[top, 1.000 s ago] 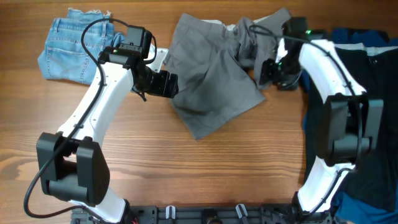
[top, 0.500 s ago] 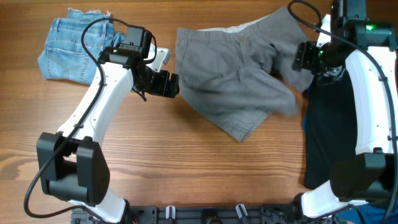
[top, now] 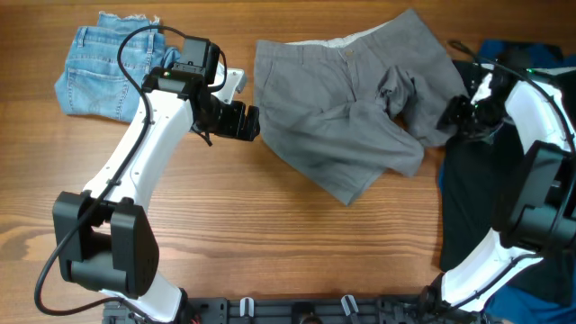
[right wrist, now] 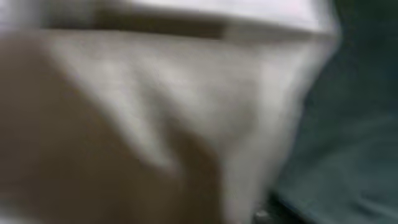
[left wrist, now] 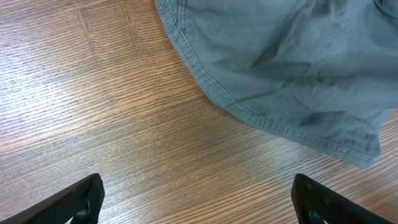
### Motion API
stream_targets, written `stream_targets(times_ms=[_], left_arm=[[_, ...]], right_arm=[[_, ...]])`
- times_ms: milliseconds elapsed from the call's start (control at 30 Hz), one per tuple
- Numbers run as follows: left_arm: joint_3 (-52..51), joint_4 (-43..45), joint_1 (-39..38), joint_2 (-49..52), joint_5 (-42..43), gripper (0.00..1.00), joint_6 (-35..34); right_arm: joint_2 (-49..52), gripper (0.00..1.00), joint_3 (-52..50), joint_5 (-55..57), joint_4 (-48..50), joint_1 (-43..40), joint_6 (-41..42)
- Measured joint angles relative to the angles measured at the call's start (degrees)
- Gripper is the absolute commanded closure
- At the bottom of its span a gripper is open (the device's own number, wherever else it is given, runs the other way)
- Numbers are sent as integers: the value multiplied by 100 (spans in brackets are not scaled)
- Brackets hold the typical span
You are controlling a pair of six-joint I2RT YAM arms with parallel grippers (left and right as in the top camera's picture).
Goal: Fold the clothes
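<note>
A pair of plain mid-grey cloth shorts (top: 333, 126) lies rumpled on the wooden table (top: 270, 252), with one leg hem pointing toward the arm bases. Large black and blue garments (top: 472, 216) lie to the right of the shorts. Just left of the shorts the left gripper (top: 246, 121) hovers over bare wood, fingers spread wide. The right gripper (top: 453, 115) sits against bunched cloth at the shorts' right edge. Its wrist view is blurred, so I cannot tell whether it grips. Light-blue denim shorts (top: 103, 67) lie far left of the grey pair.
</note>
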Motion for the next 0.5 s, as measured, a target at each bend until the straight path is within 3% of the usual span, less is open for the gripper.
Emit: stream_targets(times_ms=[100, 200, 233, 267, 300, 400, 433, 500], left_arm=[[-2, 13, 0, 0, 0, 3, 0], [-2, 22, 0, 0, 0, 2, 0], [-2, 33, 0, 0, 0, 2, 0], [-2, 28, 0, 0, -2, 2, 0], [-2, 33, 0, 0, 0, 2, 0], [-2, 26, 0, 0, 0, 2, 0], [-2, 22, 0, 0, 0, 1, 0], [-2, 35, 0, 0, 4, 10, 0]], right_arm=[[-7, 96, 129, -765, -251, 2, -505], [-101, 96, 1801, 120, -1939, -328, -334], [-111, 89, 2356, 389, -2124, -466, -262], [-170, 20, 3058, 739, -2151, -675, -160], [-295, 3, 3746, 1152, -1965, -979, -42], [-374, 3, 3906, 1353, -1351, -1237, 57], [-372, 4, 3906, 1272, -1425, -1255, 52], [-372, 7, 3906, 750, -1937, -1226, 31]])
